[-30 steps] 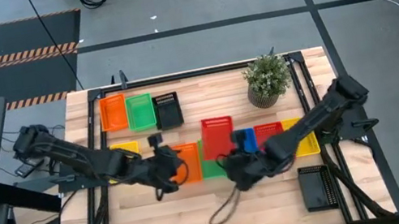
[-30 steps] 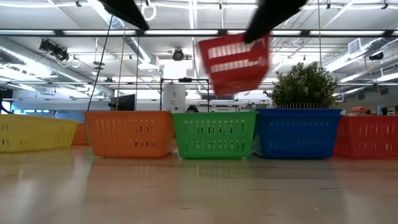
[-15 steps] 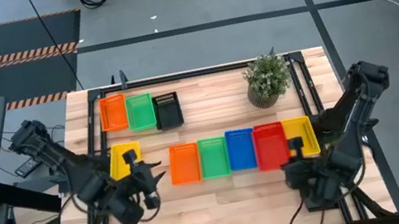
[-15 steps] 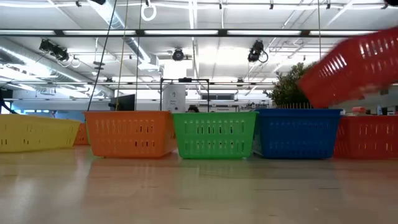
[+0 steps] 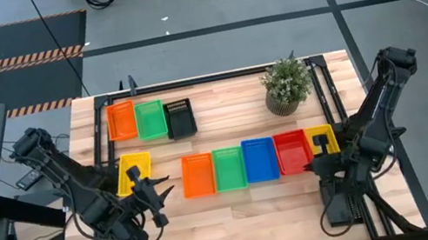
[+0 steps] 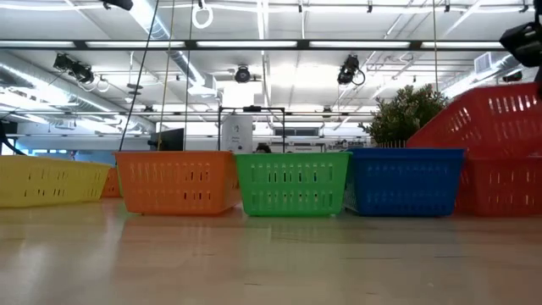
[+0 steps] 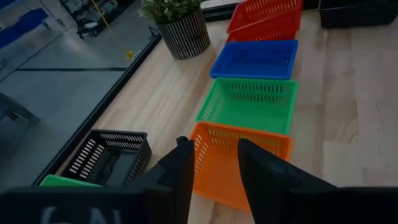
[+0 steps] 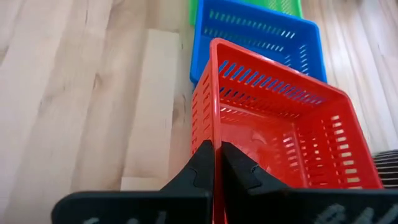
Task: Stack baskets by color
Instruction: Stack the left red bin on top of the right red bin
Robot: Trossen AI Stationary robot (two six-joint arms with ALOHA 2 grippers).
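Stacking red on red: right gripper (image 8: pixel 217 163) clenched on tilted red basket (image 8: pixel 273 124) rim, not seated. Left gripper (image 7: pixel 214 163) empty, parted. Other colours unstacked.

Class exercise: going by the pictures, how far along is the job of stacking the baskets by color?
Done: nothing is clearly finished.
In hand: the right gripper, shut on the rim of a red basket, holds it tilted over a second red basket, not yet nested.
Left: the orange, green, blue, yellow and black baskets stand singly. The left gripper holds nothing.
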